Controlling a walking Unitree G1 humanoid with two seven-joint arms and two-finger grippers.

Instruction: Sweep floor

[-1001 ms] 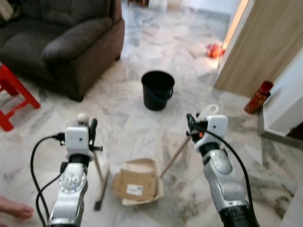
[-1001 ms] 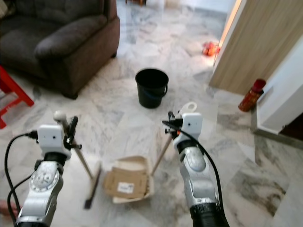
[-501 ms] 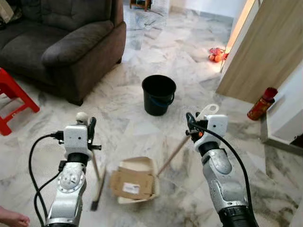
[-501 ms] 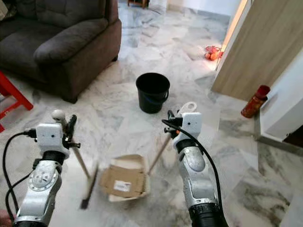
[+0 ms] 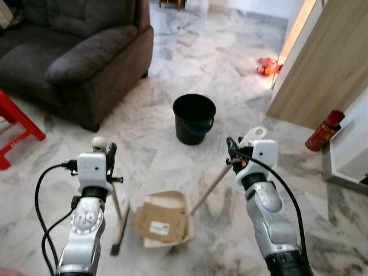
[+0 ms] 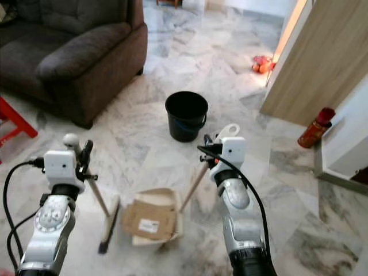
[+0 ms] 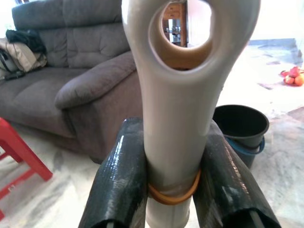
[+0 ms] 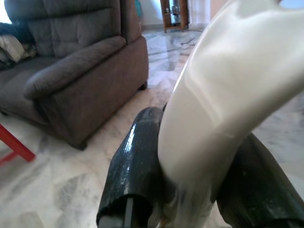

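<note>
Cardboard (image 5: pixel 160 222) in dustpan (image 5: pixel 183 202) — broom (image 5: pixel 120 229) left, bucket (image 5: pixel 194 118) beyond.

Left pincer (image 7: pixel 173 185) clamps the cream broom handle (image 7: pixel 183 95), sofa (image 7: pixel 80 85) behind

Daylight is coming in past the door (image 5: pixel 322 63), brightening the marble floor (image 5: pixel 172 63) w/ mild glare; sofa (image 5: pixel 69 52) staying dim; right wrist handle (image 8: pixel 228 95) blurring close-up.

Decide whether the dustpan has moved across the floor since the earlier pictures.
It has moved. The camera shifted; the dustpan is now closer to the black bucket.
</note>
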